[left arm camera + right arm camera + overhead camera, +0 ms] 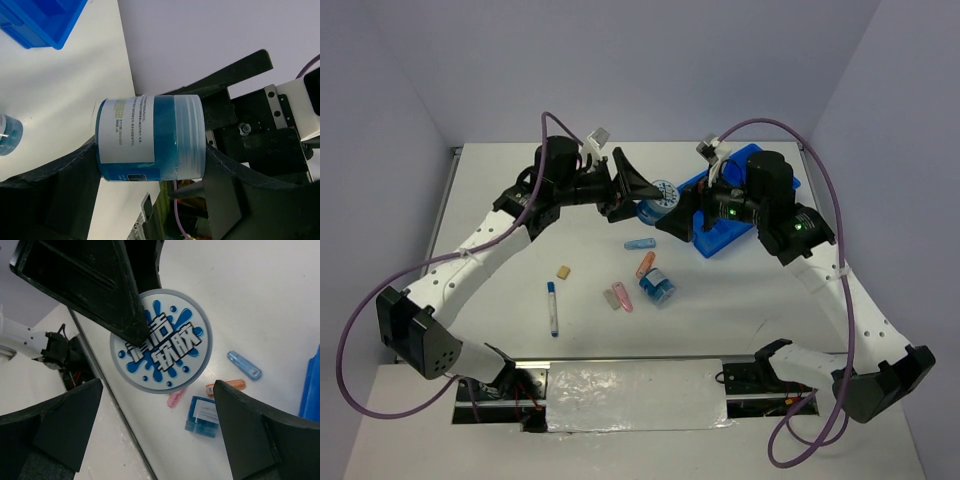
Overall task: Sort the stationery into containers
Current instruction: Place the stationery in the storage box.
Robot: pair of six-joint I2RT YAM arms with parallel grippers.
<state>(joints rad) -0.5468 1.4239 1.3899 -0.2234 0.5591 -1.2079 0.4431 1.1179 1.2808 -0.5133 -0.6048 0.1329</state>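
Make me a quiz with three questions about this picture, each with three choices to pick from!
1. Where is the pen? A on the table; B in the tray; C in the right jaws.
2. How many blue jars are there? A one; B two; C four.
3. How are the right jaws? A shut on the eraser; B shut on the pen; C open and empty.

Answers: 1 A, the pen lies flat on the white table. 2 B, the held jar sits in the left jaws and the second jar is on the table. 3 C, the right wrist view shows the right jaws wide apart, gripping nothing.
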